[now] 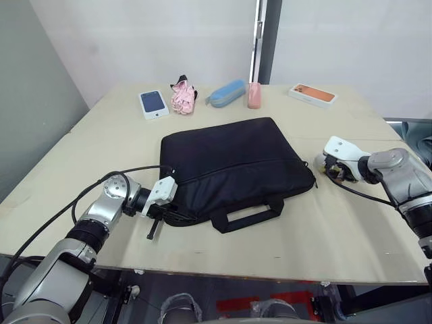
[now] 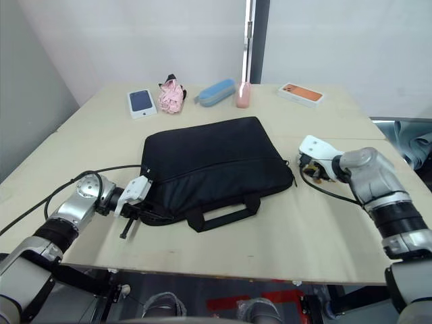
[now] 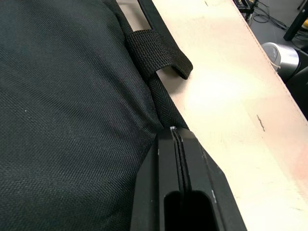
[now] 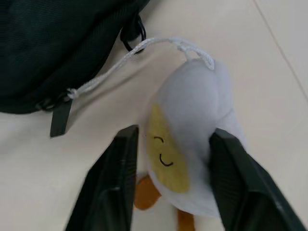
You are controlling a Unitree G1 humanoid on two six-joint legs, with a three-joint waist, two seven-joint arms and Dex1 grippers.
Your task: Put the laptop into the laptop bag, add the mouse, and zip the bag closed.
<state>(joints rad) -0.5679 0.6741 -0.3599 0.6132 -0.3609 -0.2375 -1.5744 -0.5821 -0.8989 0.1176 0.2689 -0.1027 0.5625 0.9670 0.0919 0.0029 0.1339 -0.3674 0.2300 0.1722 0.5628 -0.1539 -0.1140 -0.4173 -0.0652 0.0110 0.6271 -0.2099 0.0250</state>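
Pale wooden table (image 1: 351, 236) fills most of the scene. White walls behind; dark vertical post (image 1: 268, 40) between the wall panels. Grey wall (image 1: 27, 101) at left. Dark floor (image 1: 223, 300) below the table's near edge.

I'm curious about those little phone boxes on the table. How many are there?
2. A blue-fronted phone box lies at the far left beside the pink bundle; an orange-fronted phone box lies at the far right. None looks hidden.

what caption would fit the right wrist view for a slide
Right gripper fingers straddling a white-and-yellow plush toy, tied by a white cord to the black laptop bag.
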